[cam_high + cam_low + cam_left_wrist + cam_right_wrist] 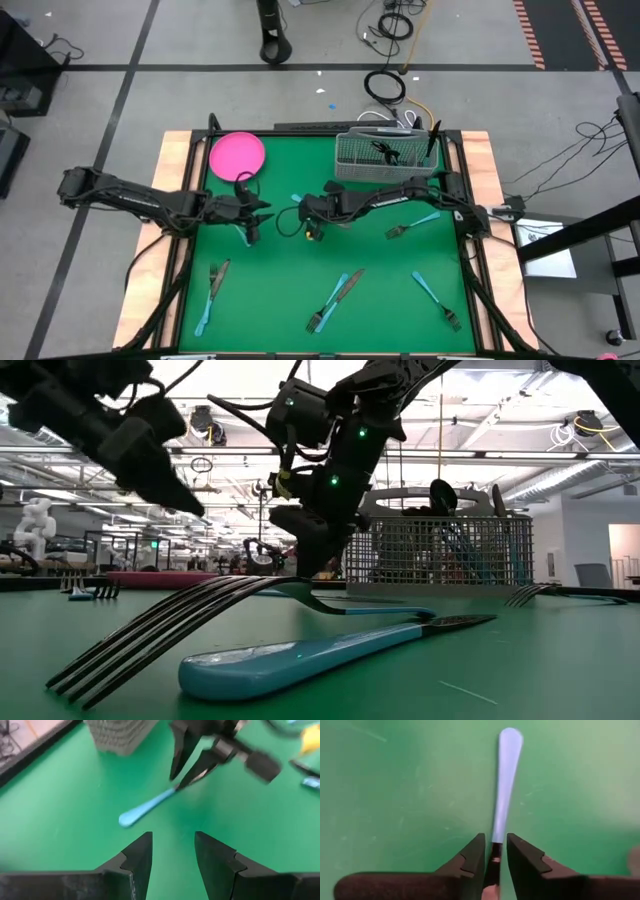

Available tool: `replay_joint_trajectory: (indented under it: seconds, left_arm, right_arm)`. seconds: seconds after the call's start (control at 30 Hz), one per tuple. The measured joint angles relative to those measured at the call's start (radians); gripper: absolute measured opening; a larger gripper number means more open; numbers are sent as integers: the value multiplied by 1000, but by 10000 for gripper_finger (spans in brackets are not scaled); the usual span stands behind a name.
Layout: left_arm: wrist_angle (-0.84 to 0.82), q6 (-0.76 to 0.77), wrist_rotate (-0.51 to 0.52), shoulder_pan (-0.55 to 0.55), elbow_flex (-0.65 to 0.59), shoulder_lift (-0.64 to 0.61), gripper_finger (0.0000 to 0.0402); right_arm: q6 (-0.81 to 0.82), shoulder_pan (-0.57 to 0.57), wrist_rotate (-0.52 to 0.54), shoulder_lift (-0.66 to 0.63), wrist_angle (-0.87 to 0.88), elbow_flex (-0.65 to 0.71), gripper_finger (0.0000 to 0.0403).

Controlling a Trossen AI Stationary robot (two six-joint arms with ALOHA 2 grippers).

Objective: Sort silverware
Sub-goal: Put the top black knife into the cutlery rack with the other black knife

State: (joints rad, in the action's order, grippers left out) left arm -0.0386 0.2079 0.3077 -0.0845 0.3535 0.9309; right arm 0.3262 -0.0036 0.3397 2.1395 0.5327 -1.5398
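A utensil with a light blue handle [506,780] and a dark neck lies on the green mat near the table's middle; its head is hidden. My right gripper [495,857] points steeply down over it, open, one finger on each side of the neck. The left wrist view shows the handle [145,807] reaching out from under those spread fingers. To the left, my left gripper [172,855] hangs above the mat, open, with nothing between its fingers. More silverware lies loose at the near left [212,285], near middle [335,295], near right [437,300] and right [412,225]. My right gripper's fingers [470,857] stand on either side of the utensil's dark neck [495,851], coming from above and lying across it. Whether they touch it, I cannot tell. The utensil lies flat on the mat.
A grey wire mesh basket [385,160] with dark utensils standing in it sits at the far right. A round pink plate [237,155] lies at the far left. In the low view a fork and a blue-handled piece [250,660] lie close to the near edge.
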Motion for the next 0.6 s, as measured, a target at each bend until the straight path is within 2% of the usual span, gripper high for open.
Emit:
replay_joint_trajectory:
  seconds: [0.17, 0.47, 0.6]
  left_arm:
    - [-8, 15, 1, 0, -21, 6, 150]
    - [-17, -144, -22, 13, 115, 1, 150]
    - [-37, -194, -28, 14, 119, 7, 150]
  right_arm:
    - [-6, -3, -131, -5, 26, 0, 88]
    - [-21, -5, -96, -9, 13, 0, 116]
    - [-37, -11, -96, -9, 11, 0, 135]
